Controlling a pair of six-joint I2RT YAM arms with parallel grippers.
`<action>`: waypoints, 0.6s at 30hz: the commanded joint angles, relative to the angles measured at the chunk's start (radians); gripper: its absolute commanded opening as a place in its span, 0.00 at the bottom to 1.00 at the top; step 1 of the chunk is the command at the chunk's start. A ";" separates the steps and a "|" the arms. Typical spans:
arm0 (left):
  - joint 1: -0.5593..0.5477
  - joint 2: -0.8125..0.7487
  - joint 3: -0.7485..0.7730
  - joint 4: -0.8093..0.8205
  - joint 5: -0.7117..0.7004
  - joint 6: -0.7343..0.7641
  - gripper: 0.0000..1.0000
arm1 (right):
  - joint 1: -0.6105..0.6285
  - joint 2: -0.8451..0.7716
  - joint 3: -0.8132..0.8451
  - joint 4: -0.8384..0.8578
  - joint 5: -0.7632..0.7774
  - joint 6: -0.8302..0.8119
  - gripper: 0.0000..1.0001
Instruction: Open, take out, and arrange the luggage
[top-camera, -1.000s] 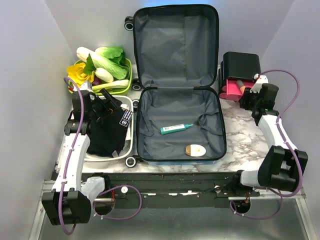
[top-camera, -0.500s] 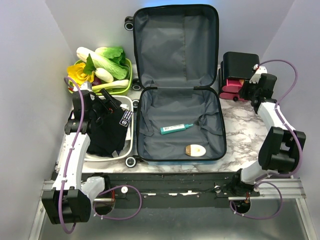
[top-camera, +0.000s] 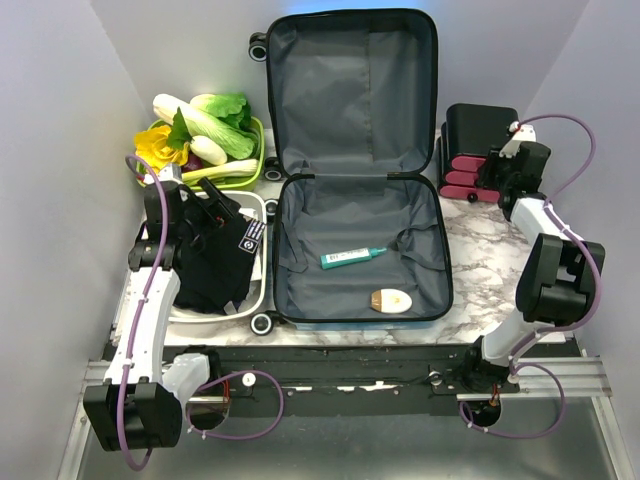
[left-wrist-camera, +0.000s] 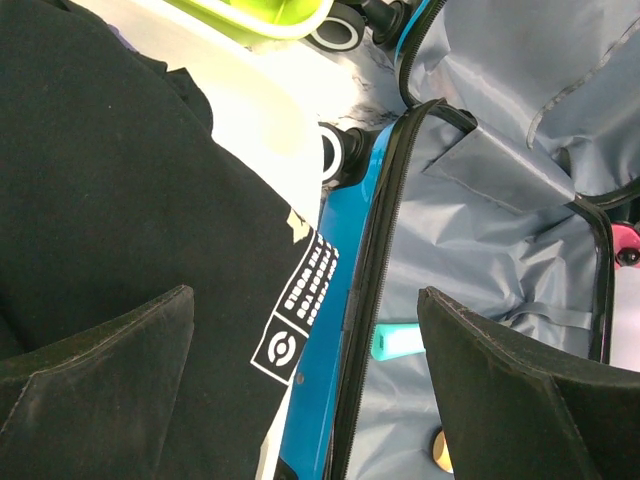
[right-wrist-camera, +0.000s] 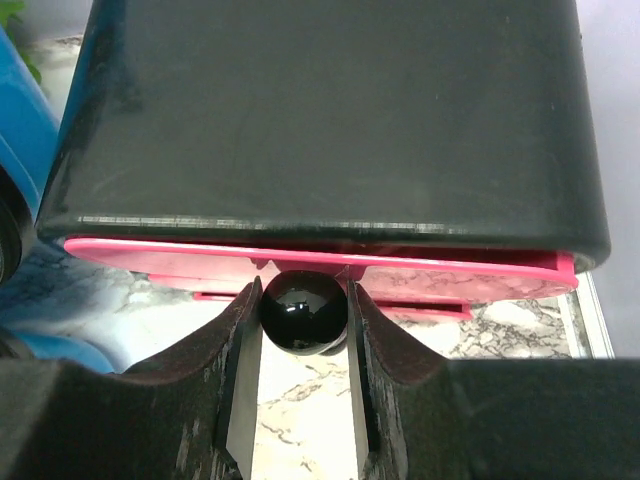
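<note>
The luggage lies open mid-table, its lid propped up at the back and its grey lining bare; its blue shell edge also shows in the left wrist view. In the lower half lie a teal tube and a small oval beige item. My left gripper hangs open over a black garment just left of the case, nothing between its fingers. At the black box, my right gripper is shut on the round black knob of a pink drawer.
The black garment lies in a white tray left of the case. Behind the tray a green basket holds vegetables. Walls close in on both sides. Marble tabletop shows to the right of the case.
The right gripper has moved back toward the black box, pushing the pink drawer in until it is nearly shut. The left arm and the case have not moved.
</note>
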 joint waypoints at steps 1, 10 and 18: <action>-0.001 -0.036 0.005 -0.025 -0.035 0.007 0.99 | -0.001 0.009 0.010 0.241 0.028 0.059 0.40; -0.001 -0.070 -0.002 -0.051 -0.041 0.014 0.99 | -0.001 0.034 0.005 0.281 0.028 0.119 0.65; -0.001 -0.108 -0.019 -0.075 -0.048 0.028 0.99 | -0.001 -0.087 -0.122 0.163 0.021 -0.021 0.73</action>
